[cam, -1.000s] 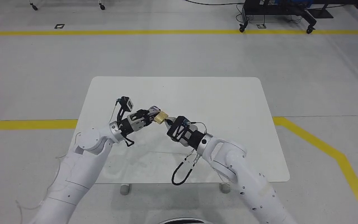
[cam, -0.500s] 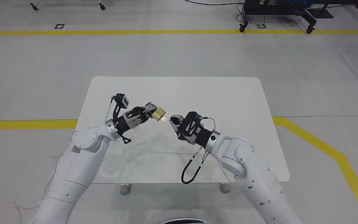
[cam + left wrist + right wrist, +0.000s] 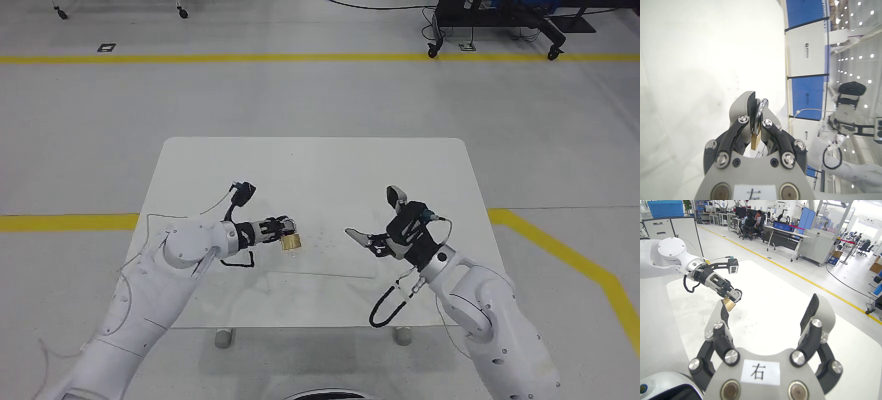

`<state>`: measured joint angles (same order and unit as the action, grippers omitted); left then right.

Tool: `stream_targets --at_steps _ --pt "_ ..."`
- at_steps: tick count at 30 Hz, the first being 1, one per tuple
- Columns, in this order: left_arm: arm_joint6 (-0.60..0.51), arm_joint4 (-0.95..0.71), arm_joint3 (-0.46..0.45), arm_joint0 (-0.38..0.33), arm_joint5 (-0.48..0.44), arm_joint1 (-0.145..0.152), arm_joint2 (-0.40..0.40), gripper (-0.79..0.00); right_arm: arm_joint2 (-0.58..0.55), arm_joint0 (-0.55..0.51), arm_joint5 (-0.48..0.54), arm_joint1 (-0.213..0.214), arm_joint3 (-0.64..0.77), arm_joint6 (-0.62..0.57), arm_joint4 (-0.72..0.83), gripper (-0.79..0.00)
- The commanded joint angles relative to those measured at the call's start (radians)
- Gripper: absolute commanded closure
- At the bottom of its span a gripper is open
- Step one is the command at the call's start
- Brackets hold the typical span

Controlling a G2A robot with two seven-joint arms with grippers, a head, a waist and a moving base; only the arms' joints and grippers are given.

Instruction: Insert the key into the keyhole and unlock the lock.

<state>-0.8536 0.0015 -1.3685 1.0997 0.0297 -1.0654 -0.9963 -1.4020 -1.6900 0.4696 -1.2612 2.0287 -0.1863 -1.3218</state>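
A brass padlock [image 3: 290, 240] with a silver shackle [image 3: 761, 107] hangs just above the white table [image 3: 420, 170], left of its middle. My left gripper [image 3: 758, 103] is shut on the shackle, and the brass body [image 3: 755, 141] dangles below the pads. The right wrist view shows the left gripper [image 3: 734, 294] farther off with the padlock [image 3: 730, 305] under it. To the right of the lock, well apart from it, my right gripper [image 3: 377, 217] stands open, and nothing lies between the wide-spread fingers [image 3: 768, 303].
The table's near edge [image 3: 350, 325] runs close under both forearms. A black cable loop [image 3: 385, 305] hangs from the right arm over that edge. Bare tabletop [image 3: 330, 170] stretches behind both grippers and to the right.
The right gripper has drawn back to the right, away from the lock, and now stands wide open. The left gripper has turned and lowered, so the padlock hangs near the table.
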Motion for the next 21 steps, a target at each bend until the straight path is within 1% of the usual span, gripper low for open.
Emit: stream_targets --at_steps 1,2,3,4,5,7,9,13,15,17,21 --pt "0.009 0.046 0.027 -0.029 0.034 -0.010 0.039 0.000 0.002 0.002 0.000 0.000 -0.001 0.000 0.000 -0.785" --pt "0.009 0.055 0.040 -0.038 0.048 -0.014 0.054 0.000 0.002 0.002 0.000 0.000 -0.001 0.000 0.000 -0.785" --pt "0.009 0.061 0.049 -0.049 0.056 -0.018 0.065 -0.283 0.002 0.002 0.000 0.000 -0.001 0.000 0.000 -0.785" --pt "0.010 0.066 0.059 -0.056 0.061 -0.022 0.074 -0.634 0.002 0.002 0.000 0.000 -0.001 0.000 0.000 -0.785" --pt "0.011 0.066 0.067 -0.062 0.065 -0.024 0.080 -0.785 0.002 0.002 0.000 0.000 -0.001 0.000 0.000 -0.785" --pt "0.009 0.046 0.078 -0.069 0.062 -0.029 0.081 -0.785 0.002 0.002 0.000 0.000 -0.001 0.000 0.000 -0.785" --pt "-0.012 -0.005 0.083 -0.068 0.047 -0.029 0.065 -0.785 0.002 0.002 0.000 0.000 -0.001 0.000 0.000 -0.785" --pt "-0.067 -0.140 0.075 -0.039 -0.002 -0.018 -0.012 -0.785 0.002 0.002 0.000 0.000 -0.001 0.000 0.000 -0.785" --pt "-0.094 -0.222 0.058 -0.010 -0.042 -0.007 -0.074 -0.785 0.002 0.002 0.000 0.000 -0.001 0.000 0.000 -0.785" --pt "-0.102 -0.280 0.030 0.026 -0.087 0.009 -0.154 -0.785 0.002 0.002 0.000 0.000 -0.001 0.000 0.000 -0.785" --pt "-0.047 -0.316 -0.071 0.130 -0.185 0.044 -0.346 -0.785 0.002 0.002 0.000 0.000 -0.001 0.000 0.000 -0.785"
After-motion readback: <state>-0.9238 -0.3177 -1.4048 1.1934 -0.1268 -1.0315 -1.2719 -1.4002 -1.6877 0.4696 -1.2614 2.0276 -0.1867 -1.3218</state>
